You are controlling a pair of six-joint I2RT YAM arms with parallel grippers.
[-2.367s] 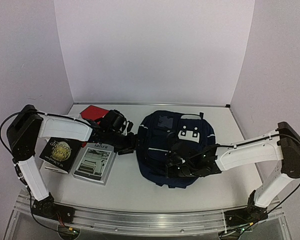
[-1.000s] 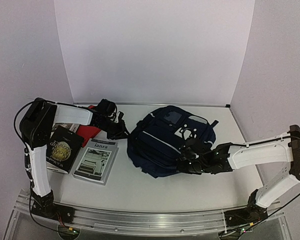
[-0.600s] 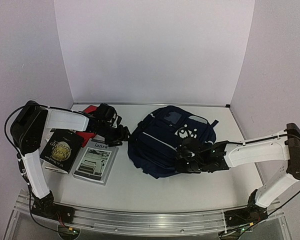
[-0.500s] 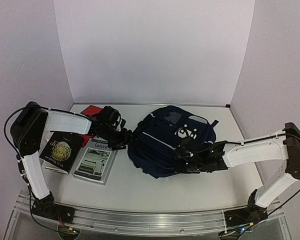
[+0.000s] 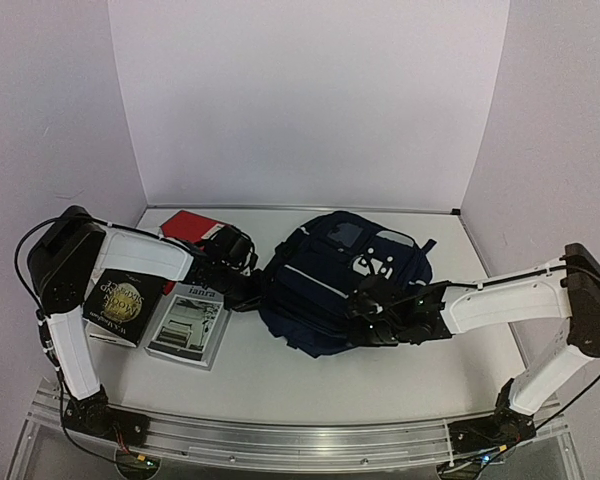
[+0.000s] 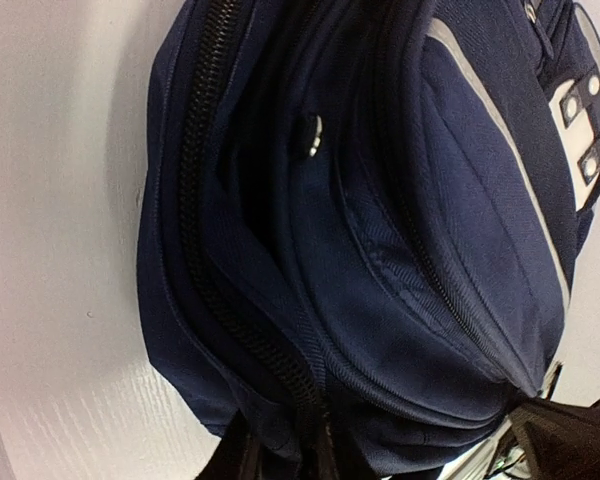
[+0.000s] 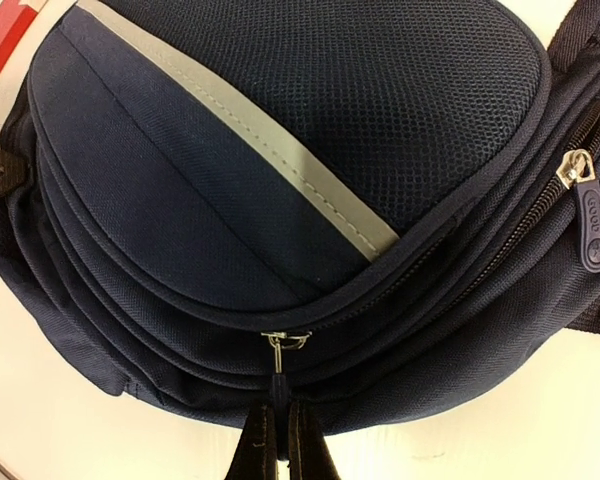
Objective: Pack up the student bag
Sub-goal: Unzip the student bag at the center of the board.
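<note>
The student bag, navy with grey stripes, lies in the middle of the table. It fills the left wrist view and the right wrist view. My left gripper is at the bag's left edge; in its wrist view the gripper is shut on the fabric by the black zipper. My right gripper is at the bag's near side. In the right wrist view that gripper is shut on the dark tab of a zipper pull.
Left of the bag lie a black book with a gold emblem, a white booklet and a red book. A second zipper pull hangs on the bag's right side. White walls enclose the table.
My left gripper has moved a little at the bag's left edge and closed on it. My right gripper has slid a little left along the bag, still shut.
</note>
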